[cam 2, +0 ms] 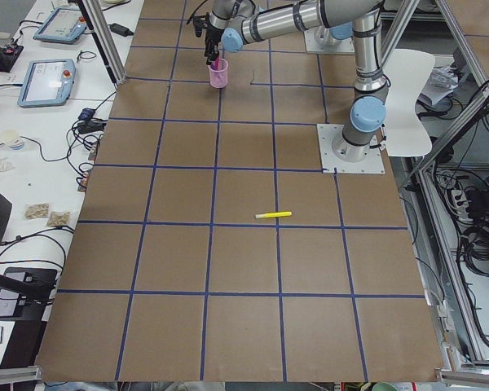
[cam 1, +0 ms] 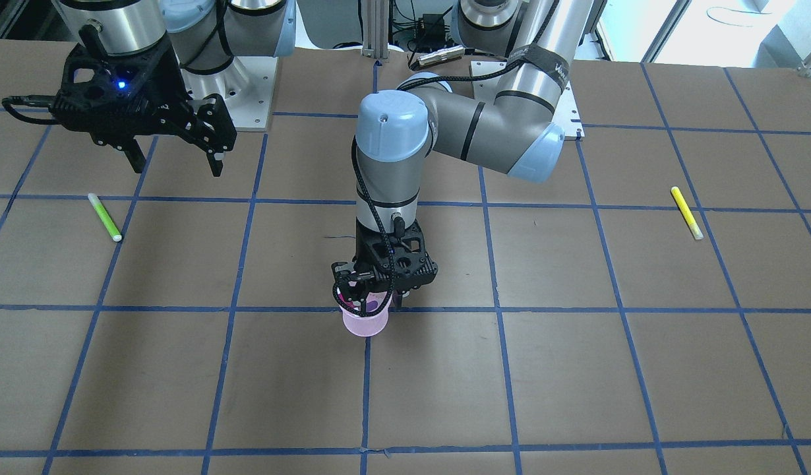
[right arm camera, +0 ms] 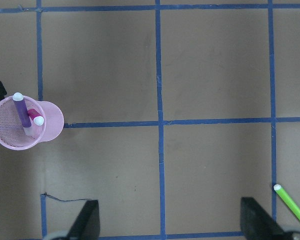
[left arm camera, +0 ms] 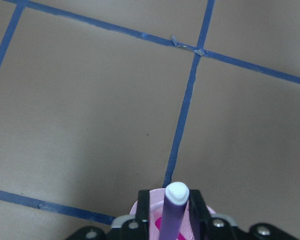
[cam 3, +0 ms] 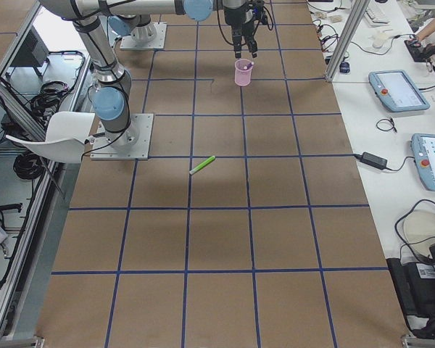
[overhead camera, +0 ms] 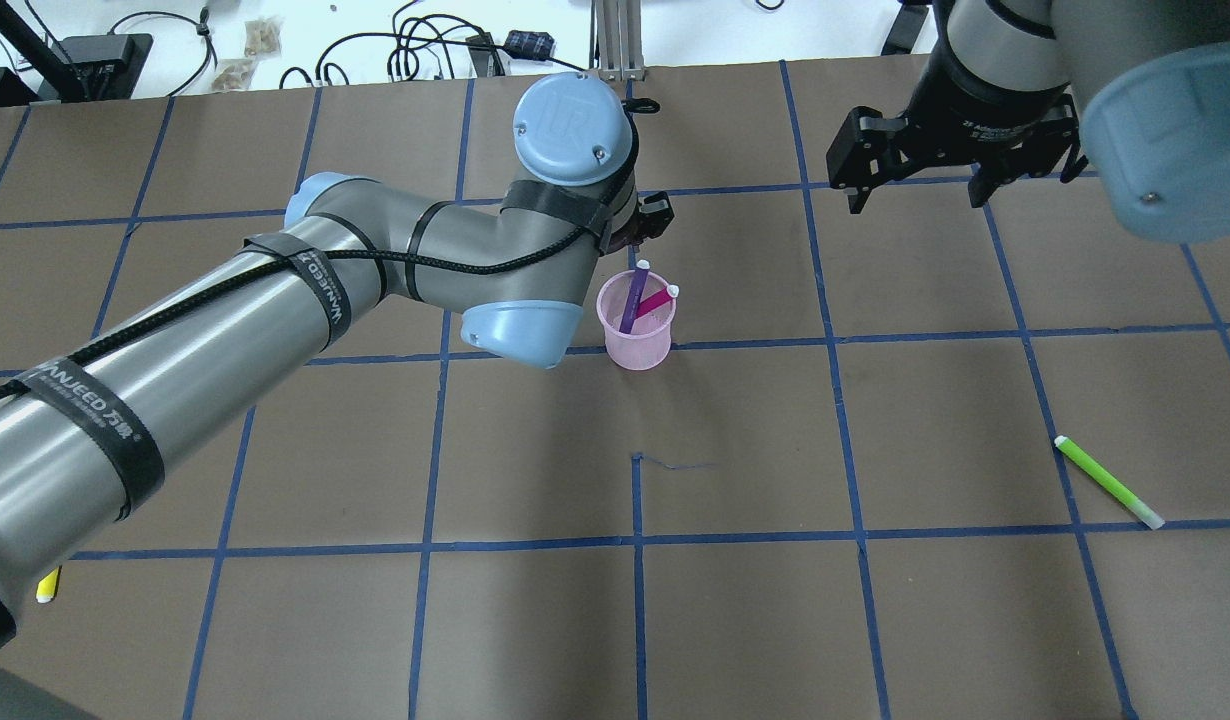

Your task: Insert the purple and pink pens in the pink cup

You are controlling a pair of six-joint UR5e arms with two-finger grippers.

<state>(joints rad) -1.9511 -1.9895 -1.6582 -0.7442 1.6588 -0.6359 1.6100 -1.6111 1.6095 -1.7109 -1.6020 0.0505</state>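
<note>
Standing upright on the desk [cam 1: 577, 382], right at a crossing of the blue tape lines [cam 1: 498, 309], the pink cup [overhead camera: 637, 340] holds both pens. The purple pen [overhead camera: 632, 300] leans toward the far rim with its white cap above the edge. The pink pen [overhead camera: 657, 300] sits beside it, lower, its cap poking over the rim.

The overhead view shows that plainly, yet there the left arm's wrist hides most of the left claw [cam 1: 370, 300]. The front view does the opposite: it shows the claw low over the cup's mouth, covering the pens. From the left wrist camera its fingers [left arm camera: 144, 200] stand either side of the purple pen's cap. They are spread wider than the pen, with a gap on one side, so the claw is released and grips nothing. The right wrist camera looks straight down into the cup and shows a mesh-like wall and both caps, free of any finger.

The right claw [cam 1: 178, 168] hangs raised over the robot's right half of the desk, fingers wide apart and empty. A green pen [cam 1: 105, 216] lies flat on that side. A yellow pen [cam 1: 686, 212] lies on the left side, whole in the front view, with only its tip showing overhead beside the left arm.
</note>
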